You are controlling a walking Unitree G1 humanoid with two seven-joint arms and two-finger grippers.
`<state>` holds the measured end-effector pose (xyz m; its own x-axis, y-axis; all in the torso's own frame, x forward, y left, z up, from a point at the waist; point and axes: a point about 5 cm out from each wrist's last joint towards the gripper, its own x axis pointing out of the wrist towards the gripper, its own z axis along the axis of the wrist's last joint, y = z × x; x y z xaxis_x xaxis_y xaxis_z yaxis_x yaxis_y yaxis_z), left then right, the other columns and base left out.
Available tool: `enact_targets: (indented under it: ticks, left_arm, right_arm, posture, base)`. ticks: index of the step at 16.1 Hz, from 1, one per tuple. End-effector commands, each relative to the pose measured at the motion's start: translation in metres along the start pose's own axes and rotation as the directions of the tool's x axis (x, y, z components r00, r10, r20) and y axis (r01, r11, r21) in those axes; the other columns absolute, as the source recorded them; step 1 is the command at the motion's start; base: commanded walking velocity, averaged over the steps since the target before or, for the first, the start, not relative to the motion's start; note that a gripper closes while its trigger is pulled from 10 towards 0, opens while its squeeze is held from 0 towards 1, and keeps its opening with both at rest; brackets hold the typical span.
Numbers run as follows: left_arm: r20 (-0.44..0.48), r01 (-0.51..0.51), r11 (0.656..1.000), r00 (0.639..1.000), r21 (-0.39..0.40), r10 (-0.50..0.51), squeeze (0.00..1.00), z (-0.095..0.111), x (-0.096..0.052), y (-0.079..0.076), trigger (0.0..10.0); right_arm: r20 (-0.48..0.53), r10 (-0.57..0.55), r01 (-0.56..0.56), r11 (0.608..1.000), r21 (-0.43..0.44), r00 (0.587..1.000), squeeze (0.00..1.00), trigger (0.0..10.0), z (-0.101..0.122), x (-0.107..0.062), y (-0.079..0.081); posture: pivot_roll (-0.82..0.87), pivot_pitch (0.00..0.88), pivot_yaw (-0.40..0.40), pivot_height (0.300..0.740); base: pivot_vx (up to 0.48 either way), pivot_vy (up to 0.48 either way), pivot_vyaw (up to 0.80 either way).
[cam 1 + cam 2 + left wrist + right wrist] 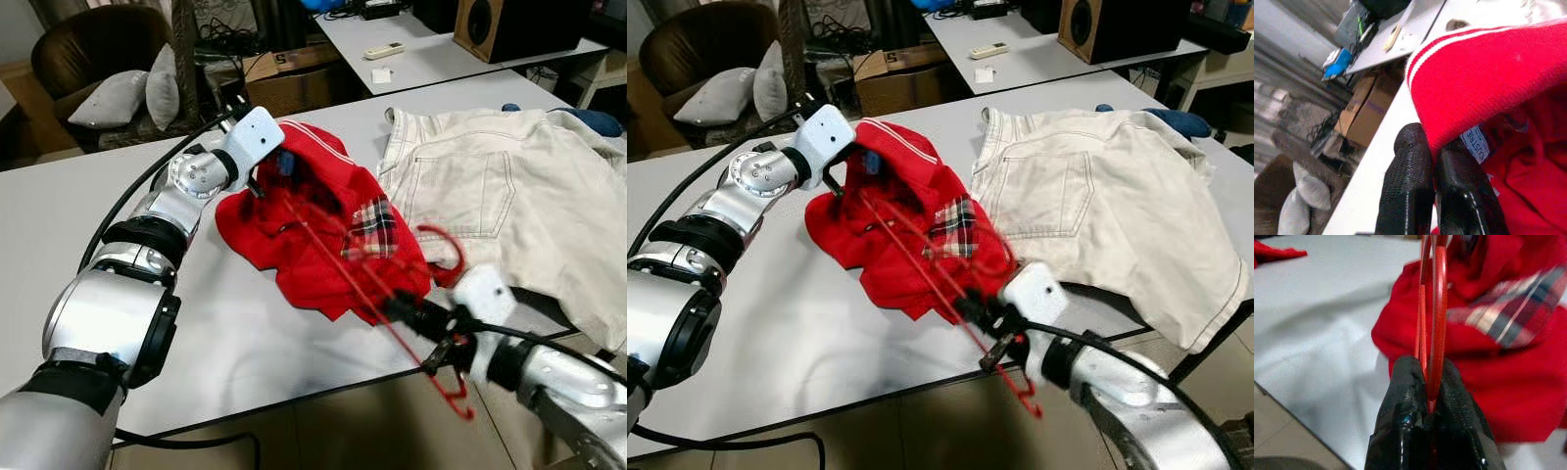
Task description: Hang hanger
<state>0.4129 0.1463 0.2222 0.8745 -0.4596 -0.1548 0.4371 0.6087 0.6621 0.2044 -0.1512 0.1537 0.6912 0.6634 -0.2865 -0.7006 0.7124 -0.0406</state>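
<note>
A red sweater [313, 230] with white stripes and a plaid patch lies crumpled on the white table [235, 343]. My left gripper [261, 181] is shut on the sweater's collar edge [1459, 98] and holds it up. A thin red hanger [367, 264] slants from inside the sweater down past the table's near edge; its hook [446, 243] curls up beside the plaid patch. My right gripper [411, 315] is shut on the hanger's wires [1432, 333] at the front edge of the table.
A cream denim garment [509, 196] is spread on the table's right side, overhanging the edge. Behind stand a second table [431, 54] with a remote and a speaker, a cardboard box [294, 78], and a brown armchair [98, 69] with grey cushions.
</note>
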Motion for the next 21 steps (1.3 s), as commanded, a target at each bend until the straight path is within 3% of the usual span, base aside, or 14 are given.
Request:
enact_targets:
  ticks: [1,4,7,11,13,14,16,17,19,20,21]
  left_arm:
    - [0.044,0.000,0.999,0.999,0.037,-0.001,0.00,0.015,0.000,0.011,0.0]
    - [0.065,0.040,0.994,0.997,0.098,-0.047,0.00,0.019,-0.002,0.012,0.0]
    - [0.060,0.096,0.983,0.993,0.158,-0.106,0.00,0.014,-0.005,0.005,0.0]
    - [0.014,0.010,0.989,1.000,0.149,-0.012,0.00,-0.003,-0.015,0.016,0.0]
    - [0.021,-0.071,0.989,0.997,0.133,0.069,0.00,-0.003,-0.021,0.032,0.0]
    - [0.048,-0.150,0.982,0.988,0.115,0.145,0.00,0.008,-0.027,0.055,0.0]
    - [0.098,-0.238,0.964,0.969,0.120,0.227,0.00,0.030,-0.035,0.084,0.0]
    - [0.115,-0.258,0.957,0.963,0.136,0.243,0.00,0.037,-0.038,0.091,0.0]
    - [0.233,-0.380,0.891,0.916,0.250,0.326,0.00,0.088,-0.055,0.130,0.0]
    - [0.233,-0.380,0.891,0.916,0.250,0.326,0.00,0.088,-0.055,0.130,0.0]
    - [0.286,-0.410,0.866,0.899,0.287,0.331,0.00,0.111,-0.061,0.140,0.0]
  right_arm:
    - [-0.012,-0.023,0.023,1.000,0.016,1.000,0.00,10.0,0.000,0.005,-0.003]
    - [-0.051,-0.191,0.196,0.974,0.110,0.980,0.00,10.0,-0.005,0.019,-0.025]
    - [-0.010,-0.254,0.251,0.948,0.196,0.967,0.00,10.0,0.005,0.038,-0.040]
    - [0.093,-0.347,0.310,0.908,0.280,0.933,0.00,10.0,0.027,0.047,-0.058]
    - [0.158,-0.318,0.270,0.925,0.267,0.935,0.00,10.0,0.042,0.057,-0.058]
    - [0.234,-0.271,0.213,0.946,0.246,0.934,0.00,10.0,0.061,0.070,-0.054]
    - [0.350,-0.239,0.167,0.960,0.224,0.906,0.00,10.0,0.092,0.083,-0.054]
    - [0.386,-0.238,0.162,0.962,0.219,0.891,0.00,10.0,0.102,0.085,-0.055]
    - [0.568,-0.229,0.099,0.963,0.251,0.791,0.00,10.0,0.157,0.081,-0.061]
    - [0.568,-0.229,0.099,0.963,0.251,0.791,0.00,10.0,0.157,0.081,-0.061]
    - [0.589,-0.223,0.074,0.961,0.266,0.777,0.00,10.0,0.161,0.076,-0.060]
  posture:
    - [-0.17,0.000,0.135,0.740]
    - [-0.16,0.000,0.126,0.740]
    - [-0.14,0.000,0.106,0.740]
    - [-0.12,0.000,0.095,0.740]
    - [-0.12,0.000,0.098,0.740]
    - [-0.11,0.000,0.098,0.740]
    - [-0.11,0.000,0.098,0.740]
    - [-0.11,0.000,0.098,0.740]
    - [-0.09,0.000,0.091,0.740]
    - [-0.09,0.000,0.091,0.740]
    - [-0.08,0.000,0.095,0.740]
  base:
    - [0.000,0.000,0.00]
    - [0.000,0.000,0.00]
    - [0.000,0.000,0.00]
    - [0.000,0.000,0.00]
    - [0.000,0.000,0.00]
    - [0.000,0.000,0.00]
    - [0.000,0.000,0.00]
    - [0.000,0.000,0.00]
    - [0.000,0.000,0.00]
    - [0.000,0.000,0.00]
    - [0.000,0.000,0.00]
